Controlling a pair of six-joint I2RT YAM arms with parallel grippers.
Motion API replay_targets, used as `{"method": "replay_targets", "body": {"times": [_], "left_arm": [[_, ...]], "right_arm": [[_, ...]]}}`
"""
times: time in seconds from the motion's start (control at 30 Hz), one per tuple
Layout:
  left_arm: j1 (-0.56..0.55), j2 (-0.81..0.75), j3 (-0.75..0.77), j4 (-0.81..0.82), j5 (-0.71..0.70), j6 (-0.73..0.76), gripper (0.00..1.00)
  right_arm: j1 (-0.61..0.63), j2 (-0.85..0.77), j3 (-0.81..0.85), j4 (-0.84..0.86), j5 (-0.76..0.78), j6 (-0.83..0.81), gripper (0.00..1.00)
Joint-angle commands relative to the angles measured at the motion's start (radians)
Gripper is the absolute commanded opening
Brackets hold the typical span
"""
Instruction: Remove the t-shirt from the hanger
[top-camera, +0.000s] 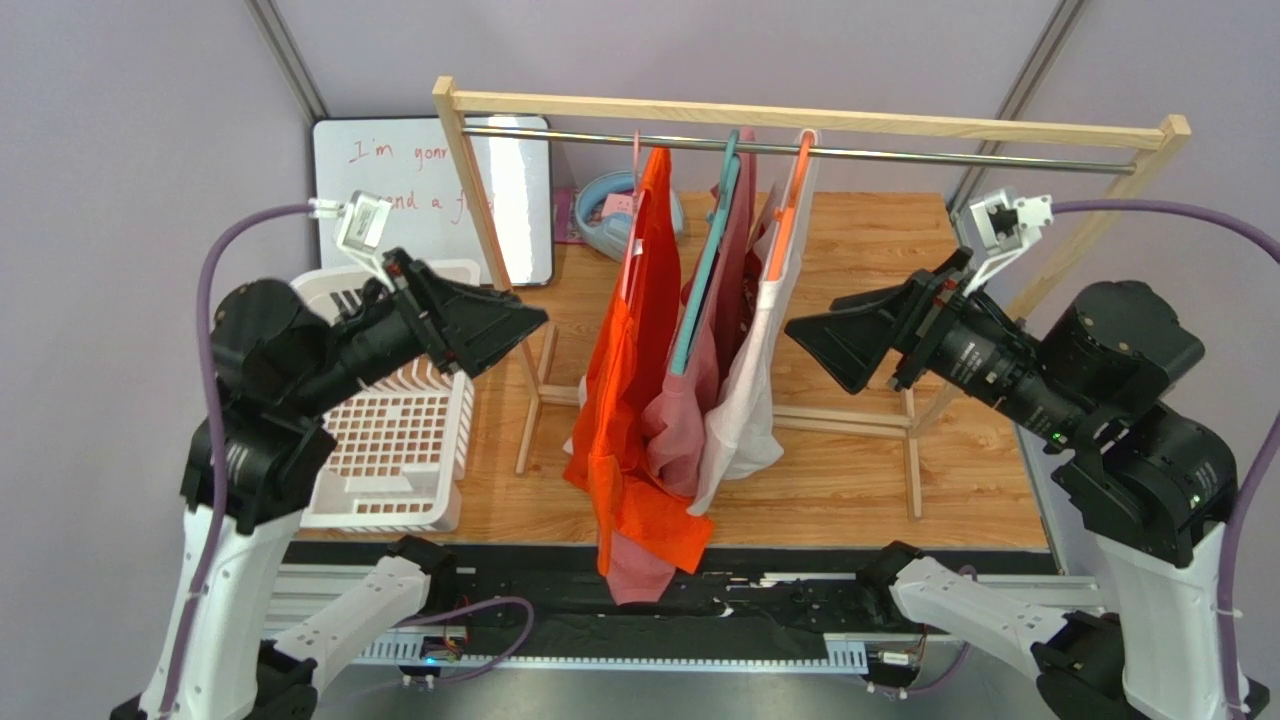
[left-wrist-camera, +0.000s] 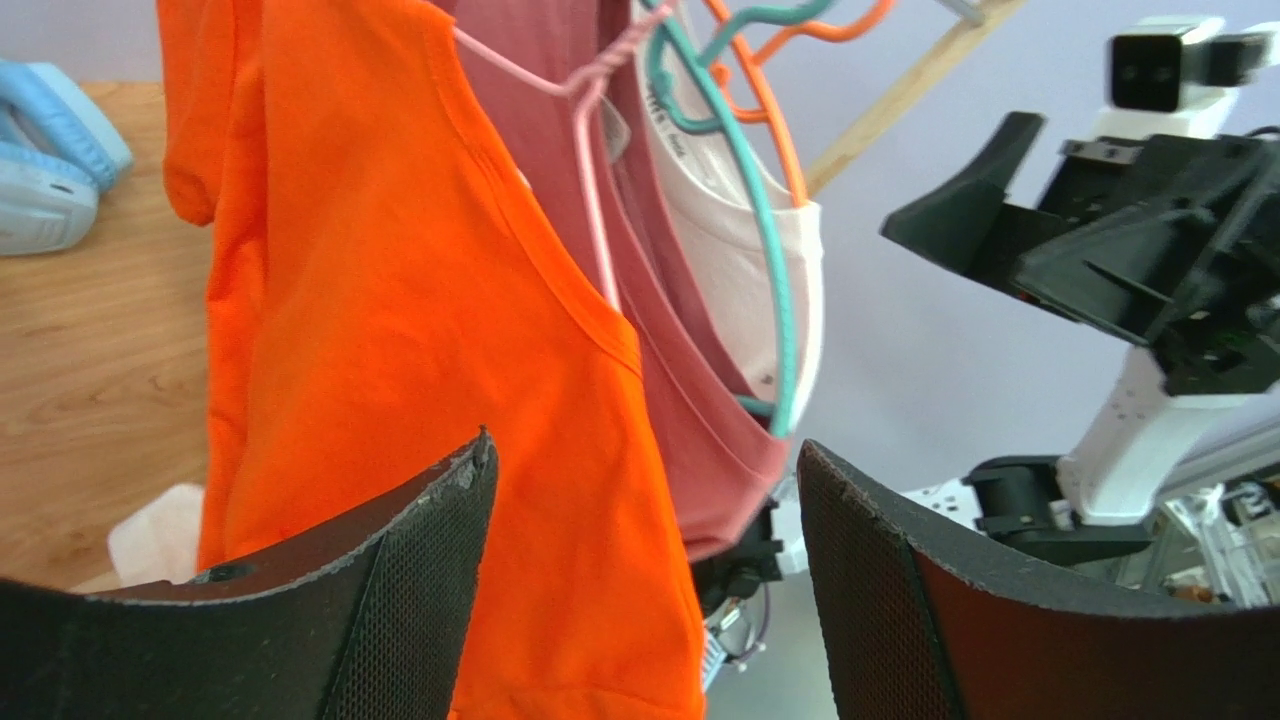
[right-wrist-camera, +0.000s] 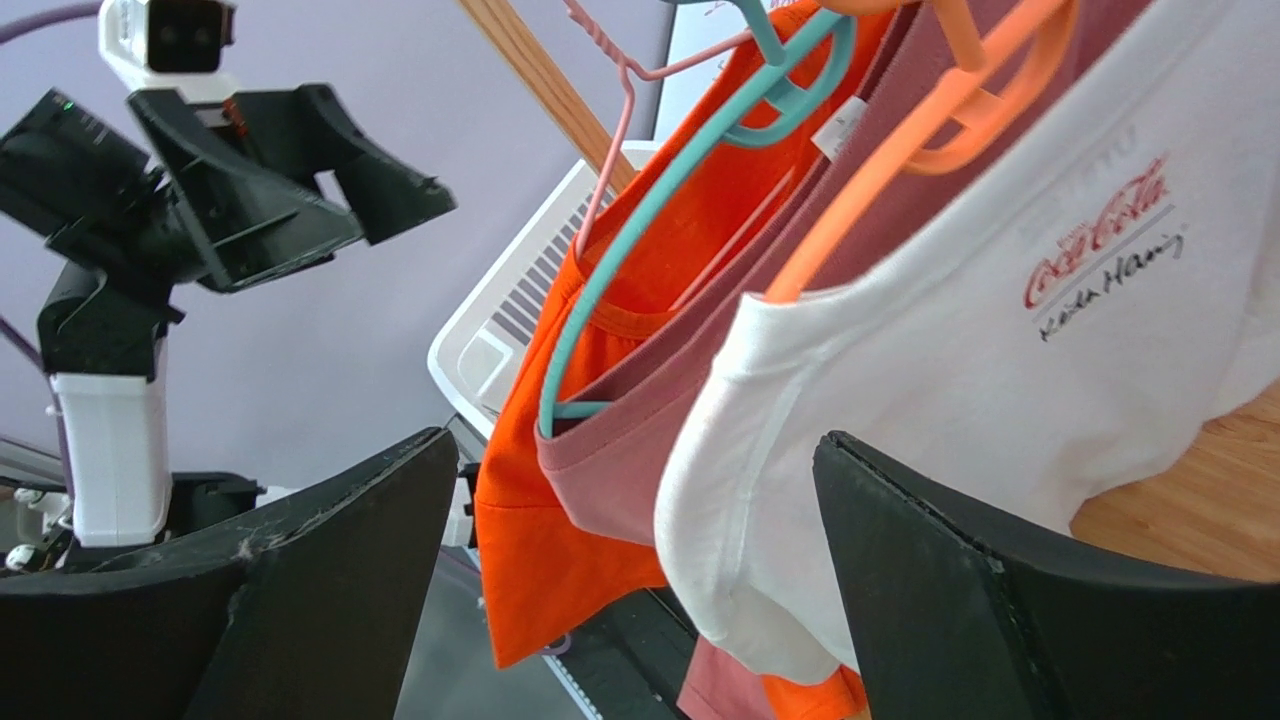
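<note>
The orange t-shirt (top-camera: 631, 360), pink t-shirt (top-camera: 679, 428) and white t-shirt (top-camera: 751, 398) hang side by side on hangers (top-camera: 702, 293) from the rail (top-camera: 932, 153). Your left gripper (top-camera: 526, 327) and right gripper (top-camera: 809, 342) flank them, each spread wide and holding nothing. A white basket (top-camera: 394, 428) lies beside your left gripper.

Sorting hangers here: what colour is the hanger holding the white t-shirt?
Orange; the plastic hanger shows best in the right wrist view.

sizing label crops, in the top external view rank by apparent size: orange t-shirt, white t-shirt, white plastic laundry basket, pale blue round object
1. white plastic laundry basket and orange t-shirt: too close to rank; the basket is partly hidden.
2. white t-shirt.
3. pale blue round object, smallest.
</note>
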Motion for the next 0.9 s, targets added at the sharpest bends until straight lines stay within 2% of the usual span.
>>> {"method": "replay_targets", "body": {"times": [0.0, 0.07, 0.1, 0.23, 0.27, 0.37, 0.47, 0.57, 0.67, 0.87], "left_arm": [[-0.059, 0.090, 0.095, 0.029, -0.021, 0.075, 0.77], [-0.107, 0.153, 0.144, 0.026, -0.094, 0.103, 0.75], [-0.165, 0.176, 0.162, 0.016, -0.121, 0.129, 0.74], [-0.283, 0.277, 0.241, -0.060, -0.303, 0.210, 0.71], [-0.300, 0.280, 0.247, -0.070, -0.384, 0.221, 0.71], [-0.360, 0.273, 0.218, -0.067, -0.479, 0.238, 0.70], [-0.429, 0.291, 0.196, -0.064, -0.538, 0.245, 0.68], [-0.474, 0.299, 0.161, -0.063, -0.611, 0.244, 0.67], [-0.488, 0.288, 0.115, -0.046, -0.612, 0.222, 0.64], [-0.492, 0.263, 0.031, 0.003, -0.600, 0.192, 0.55]], "right_arm": [[0.054, 0.069, 0.076, -0.010, -0.023, 0.007, 0.96], [0.094, 0.095, 0.096, -0.001, 0.013, 0.005, 0.95], [0.147, 0.107, 0.119, -0.001, 0.038, 0.002, 0.95], [0.315, 0.181, 0.177, -0.004, 0.202, -0.024, 0.95], [0.352, 0.195, 0.190, -0.010, 0.252, -0.033, 0.95], [0.506, 0.232, 0.225, -0.002, 0.397, -0.050, 0.95], [0.585, 0.285, 0.262, 0.012, 0.489, -0.061, 0.95], [0.616, 0.330, 0.319, 0.002, 0.554, -0.067, 0.90], [0.617, 0.370, 0.339, 0.012, 0.613, -0.070, 0.82], [0.617, 0.430, 0.342, 0.024, 0.709, -0.124, 0.82]]}}
